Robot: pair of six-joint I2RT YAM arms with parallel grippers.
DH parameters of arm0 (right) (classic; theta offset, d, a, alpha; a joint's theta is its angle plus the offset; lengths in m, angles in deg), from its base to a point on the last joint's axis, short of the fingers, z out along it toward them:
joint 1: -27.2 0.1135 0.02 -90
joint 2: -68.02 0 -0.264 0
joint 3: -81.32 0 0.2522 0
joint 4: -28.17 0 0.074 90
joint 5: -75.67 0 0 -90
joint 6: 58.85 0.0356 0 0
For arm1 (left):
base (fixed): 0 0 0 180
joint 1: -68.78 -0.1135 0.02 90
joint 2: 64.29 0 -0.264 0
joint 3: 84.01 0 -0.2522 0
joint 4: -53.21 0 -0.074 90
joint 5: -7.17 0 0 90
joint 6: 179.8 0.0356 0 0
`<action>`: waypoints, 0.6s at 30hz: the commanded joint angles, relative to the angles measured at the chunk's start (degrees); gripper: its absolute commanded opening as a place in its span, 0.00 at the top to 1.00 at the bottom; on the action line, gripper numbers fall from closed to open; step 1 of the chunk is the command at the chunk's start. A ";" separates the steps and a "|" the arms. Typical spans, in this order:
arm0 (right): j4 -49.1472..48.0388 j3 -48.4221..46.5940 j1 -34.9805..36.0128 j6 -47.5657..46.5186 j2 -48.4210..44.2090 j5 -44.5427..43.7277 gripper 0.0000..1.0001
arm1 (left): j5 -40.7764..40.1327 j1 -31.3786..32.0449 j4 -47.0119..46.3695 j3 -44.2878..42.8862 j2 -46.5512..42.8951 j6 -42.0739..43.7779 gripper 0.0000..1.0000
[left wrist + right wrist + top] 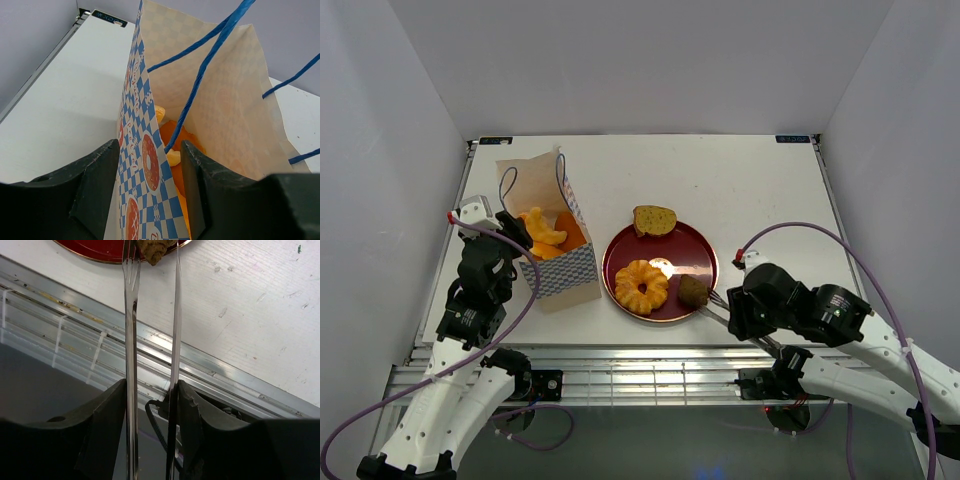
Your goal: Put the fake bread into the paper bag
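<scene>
The paper bag stands upright at the left, with orange fake bread inside. My left gripper is part open around its near checkered wall, one finger outside and one inside; orange pieces show below. On the dark-red plate lie a golden ring pastry, a brown slice at the far rim and a small dark chunk. My right gripper is shut on metal tongs, and their tips pinch the dark chunk at the plate's near edge.
Blue cord handles cross the bag's mouth. The table's aluminium front rail runs just under the tongs. White walls enclose the table on the left, right and back.
</scene>
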 commanded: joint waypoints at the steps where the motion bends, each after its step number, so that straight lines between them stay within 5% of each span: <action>1: -3.16 0.56 0.31 -0.20 0.07 -1.94 0.51 | 0.91 0.31 0.81 -0.54 -0.40 0.40 0.37; 8: -5.45 1.26 0.22 -0.64 0.24 0.08 0.77 | 0.82 0.31 0.81 -0.54 -0.40 0.40 0.38; 18: -5.36 -4.80 0.31 -1.43 0.69 -0.26 0.90 | 0.56 0.31 0.90 -0.45 -0.49 0.40 0.38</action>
